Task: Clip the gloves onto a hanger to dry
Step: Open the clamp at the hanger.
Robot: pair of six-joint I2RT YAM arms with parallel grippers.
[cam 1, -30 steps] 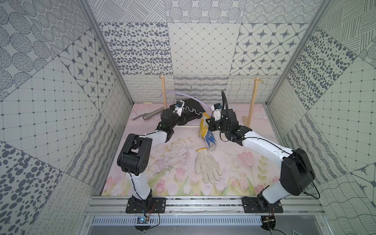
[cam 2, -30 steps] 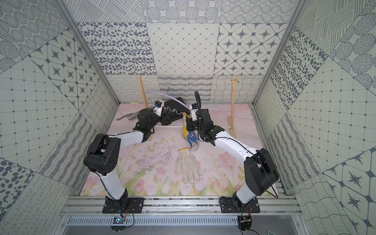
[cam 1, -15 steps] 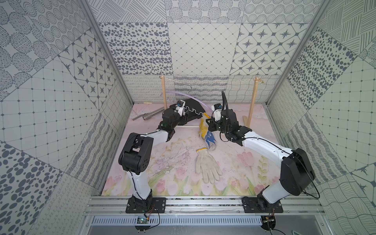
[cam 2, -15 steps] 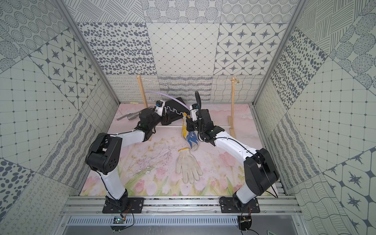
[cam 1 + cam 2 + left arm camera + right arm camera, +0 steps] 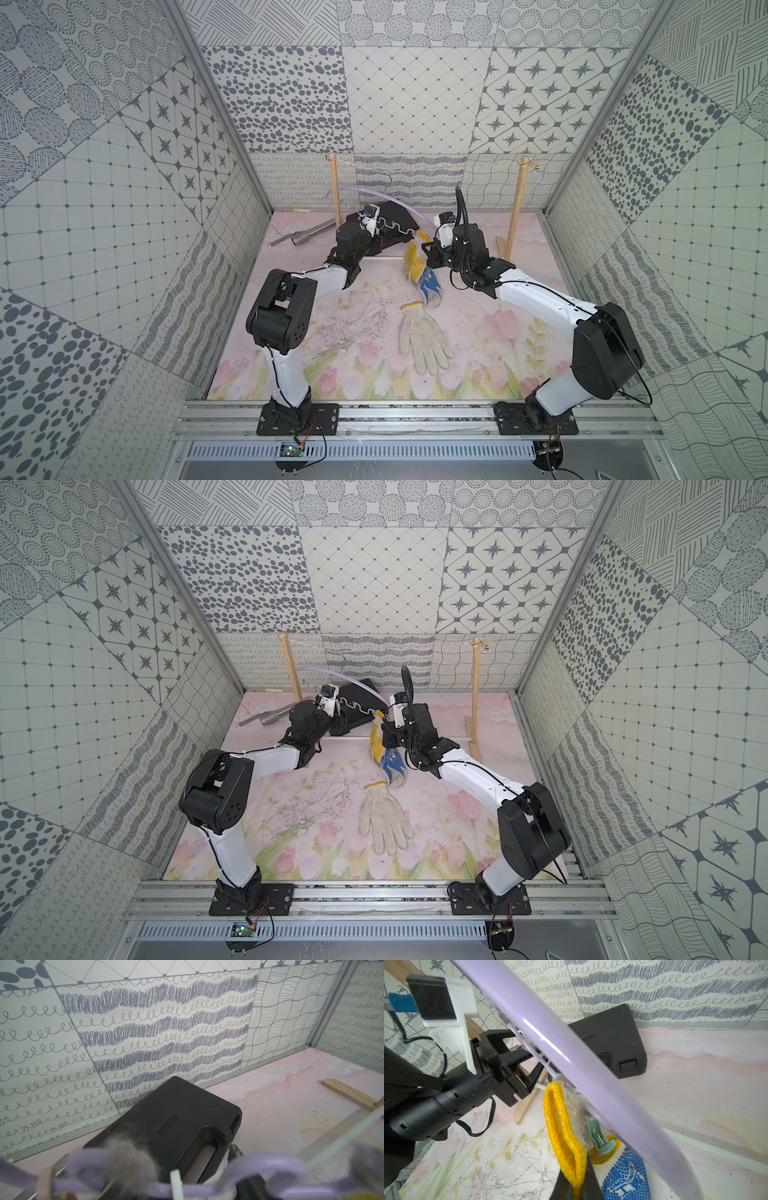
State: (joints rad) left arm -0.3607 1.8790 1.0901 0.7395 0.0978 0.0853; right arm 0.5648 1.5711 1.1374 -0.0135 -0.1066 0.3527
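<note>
right gripper point(image 5: 576, 1176) clamped on glove point(image 5: 410, 259) yellow cuff. left gripper point(image 5: 527, 1064) at hanger point(image 5: 571, 1064) wavy bar, jaws partly apart, grip unclear. glove mid-frame in top view, cuff up, fingers toward lower right.

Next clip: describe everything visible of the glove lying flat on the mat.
The flat glove is knit, soiled off-white, with a yellow-edged cuff. It lies on the middle of the floral mat, fingers spread toward the near edge, cuff toward the hanging blue-dotted glove. Nothing grips or clips it.
</note>
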